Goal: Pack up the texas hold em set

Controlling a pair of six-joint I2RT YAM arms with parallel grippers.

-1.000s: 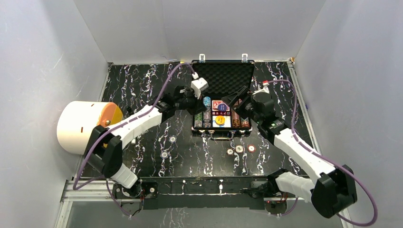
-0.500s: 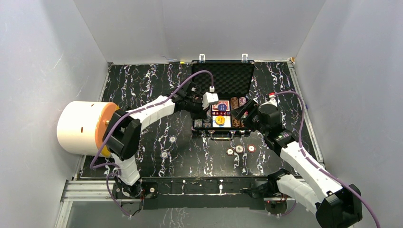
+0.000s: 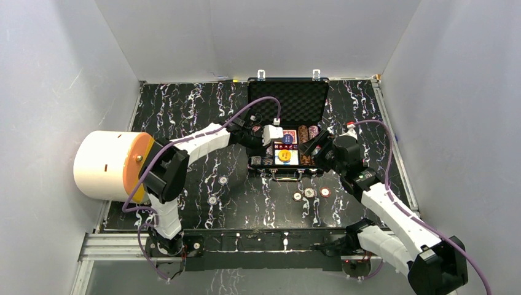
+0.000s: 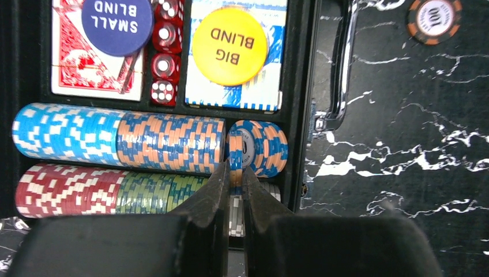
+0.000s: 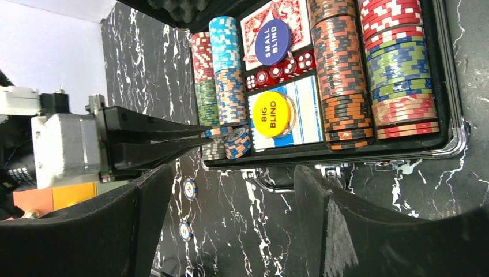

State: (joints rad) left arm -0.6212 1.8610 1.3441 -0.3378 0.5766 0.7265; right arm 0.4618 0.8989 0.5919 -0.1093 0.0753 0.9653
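Note:
The black briefcase (image 3: 286, 92) lies open at the back of the table, with rows of poker chips (image 4: 115, 135), a red card deck (image 4: 86, 69), red dice (image 4: 164, 63), a yellow BIG BLIND button (image 4: 229, 45) and a blue SMALL BLIND button (image 5: 273, 42) in its foam slots. My left gripper (image 4: 235, 173) is shut on a blue-and-orange poker chip (image 4: 235, 156) at the near-left end of a chip row, where a few like chips (image 4: 262, 147) lean. My right gripper (image 5: 230, 173) stands open above the right side of the case, with nothing between its fingers.
Loose chips lie on the marble table: three (image 3: 309, 193) in front of the case and two more (image 3: 223, 180) to the left. A big white drum with an orange face (image 3: 107, 165) sits at the left wall.
My left gripper has come down over the case's near-left chip slot. My right gripper has drawn back above the case's right side towards its front edge.

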